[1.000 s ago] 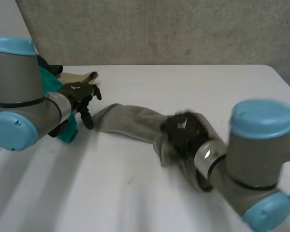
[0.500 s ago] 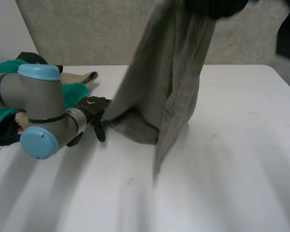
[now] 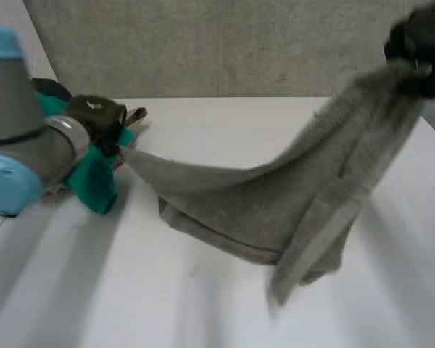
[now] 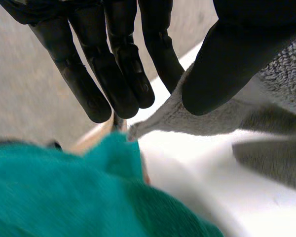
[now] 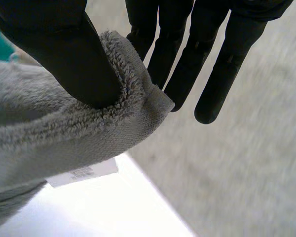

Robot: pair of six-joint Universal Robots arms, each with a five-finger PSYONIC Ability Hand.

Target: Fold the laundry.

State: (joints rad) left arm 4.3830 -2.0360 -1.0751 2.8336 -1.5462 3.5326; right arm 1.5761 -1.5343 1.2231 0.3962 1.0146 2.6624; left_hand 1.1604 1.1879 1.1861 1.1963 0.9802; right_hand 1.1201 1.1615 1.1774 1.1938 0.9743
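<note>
A grey towel hangs stretched between my two hands, its sagging middle folded over on the white table. My left hand is at the table's far left, shut on one corner. In the left wrist view the thumb pinches that towel corner against straight fingers. My right hand is raised high at the far right, shut on the opposite corner. In the right wrist view its thumb presses the towel's hemmed edge against the fingers, and a white label hangs below.
A pile of green cloth lies at the table's left edge, just under my left hand. A brown flat piece lies behind it. A grey wall runs along the table's far edge.
My left hand has closed on the towel's left corner and lifted it off the table. My right hand has swung the other corner from high centre out to the right, stretching the towel.
</note>
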